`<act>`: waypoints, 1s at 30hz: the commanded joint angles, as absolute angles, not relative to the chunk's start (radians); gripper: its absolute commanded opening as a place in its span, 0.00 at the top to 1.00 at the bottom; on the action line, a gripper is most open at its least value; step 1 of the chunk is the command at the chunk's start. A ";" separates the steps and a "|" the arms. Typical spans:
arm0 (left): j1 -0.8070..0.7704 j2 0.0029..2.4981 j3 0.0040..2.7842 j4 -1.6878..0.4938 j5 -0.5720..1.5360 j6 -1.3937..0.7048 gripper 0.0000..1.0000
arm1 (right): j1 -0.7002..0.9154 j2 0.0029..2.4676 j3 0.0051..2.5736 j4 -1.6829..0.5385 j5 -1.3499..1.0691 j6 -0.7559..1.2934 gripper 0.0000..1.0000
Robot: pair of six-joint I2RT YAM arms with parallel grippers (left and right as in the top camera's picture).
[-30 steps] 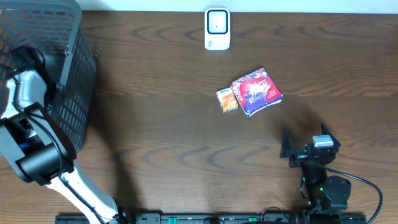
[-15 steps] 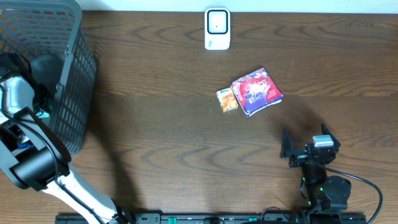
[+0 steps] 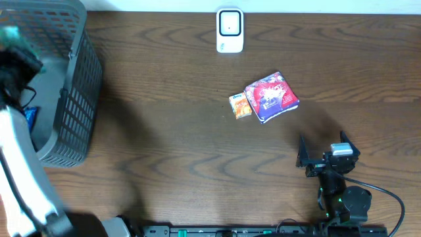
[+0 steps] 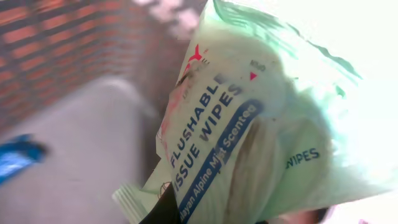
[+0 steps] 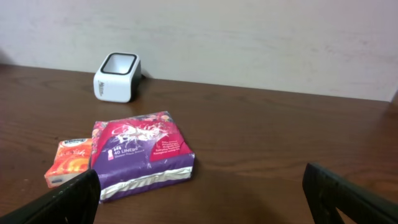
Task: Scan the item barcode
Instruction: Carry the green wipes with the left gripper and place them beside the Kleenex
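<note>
A pale green pack of flushable tissue wipes [image 4: 249, 124] fills the left wrist view, with my left gripper [image 4: 211, 214] shut on its lower end. Seen from overhead, that gripper [image 3: 18, 56] hangs high over the grey basket [image 3: 72, 99] at the far left, a green corner of the pack [image 3: 12, 34] showing above it. The white barcode scanner [image 3: 229, 29] stands at the table's far edge, also visible in the right wrist view as the scanner [image 5: 116, 76]. My right gripper [image 3: 323, 155] rests open near the front right, nothing between its fingers [image 5: 68, 196].
A purple and red pack [image 3: 271, 97] and a small orange pack [image 3: 240, 105] lie side by side mid-table, ahead of the right gripper. A blue item [image 3: 29, 117] lies on the basket floor. Dark wood table all around.
My left gripper closed on the wipes pack inside the basket and rose with it, toward the overhead camera. The right arm has not moved.
</note>
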State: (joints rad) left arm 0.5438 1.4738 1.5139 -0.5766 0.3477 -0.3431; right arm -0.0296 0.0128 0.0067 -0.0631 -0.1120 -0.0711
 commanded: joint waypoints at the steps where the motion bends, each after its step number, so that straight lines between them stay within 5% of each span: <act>1: 0.432 1.360 1.523 -0.578 0.439 -0.480 0.93 | -0.033 0.009 0.006 -0.067 -0.117 -0.084 0.01; 7: 0.044 1.282 1.522 -0.670 0.417 -0.434 0.93 | -0.033 0.009 0.006 -0.067 -0.117 -0.084 0.01; 15: -0.398 1.487 1.486 -0.816 0.039 -0.435 0.93 | -0.033 0.009 0.006 -0.067 -0.117 -0.084 0.01; 30: -0.595 2.094 1.486 -0.698 -0.016 -0.903 0.92 | -0.033 0.009 0.006 -0.067 -0.117 -0.084 0.01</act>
State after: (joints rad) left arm -0.5865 2.0392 1.4906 -0.7219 0.0113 -0.7441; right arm -0.0296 0.0128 0.0067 -0.0631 -0.1120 -0.0711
